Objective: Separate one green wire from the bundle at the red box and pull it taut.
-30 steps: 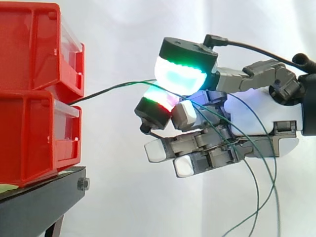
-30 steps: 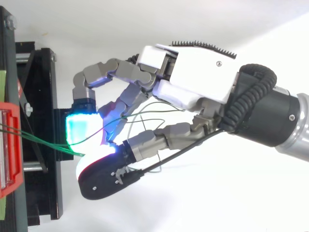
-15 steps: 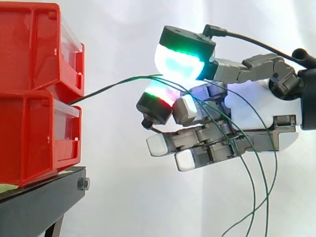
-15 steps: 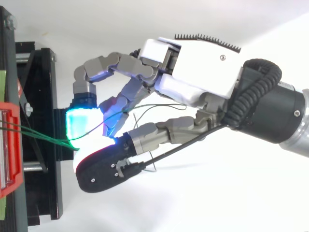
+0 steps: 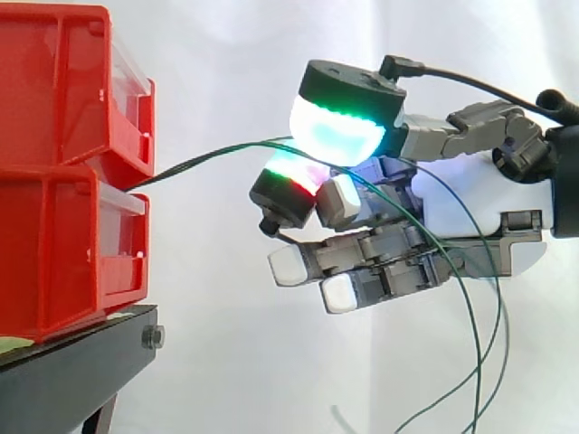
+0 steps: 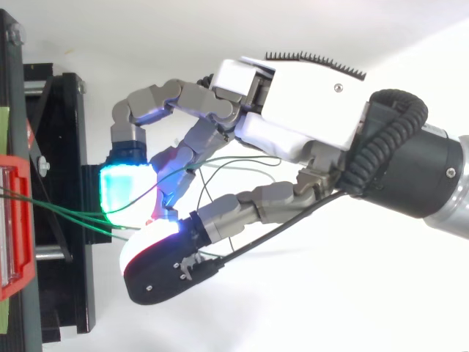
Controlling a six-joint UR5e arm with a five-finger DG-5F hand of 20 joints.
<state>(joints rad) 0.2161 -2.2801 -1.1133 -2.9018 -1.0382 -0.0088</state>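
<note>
Thin green wires (image 5: 208, 158) come out between the two stacked red bins (image 5: 63, 253) and slope up to my hand (image 5: 479, 208). There they pass between a green-glowing thumb pad (image 5: 339, 131) above and a red-and-green finger pad (image 5: 289, 174) below, both curled in on them. Past the pinch, the strands fan out across the fingers and hang in loops (image 5: 484, 362) at the lower right. From above, two strands (image 6: 58, 213) run side by side from the red box (image 6: 16, 220) to the glowing pads of my hand (image 6: 308, 110), nearly straight.
The bins stand on a black stand (image 5: 72, 371), whose frame (image 6: 62, 147) lies just left of my fingertips. A white curtain backs the scene. There is open room below and right of the hand.
The thumb pad has shifted slightly away from the finger pads. Seen from above, the two strands between box and hand have spread a little. The hanging loops have swung.
</note>
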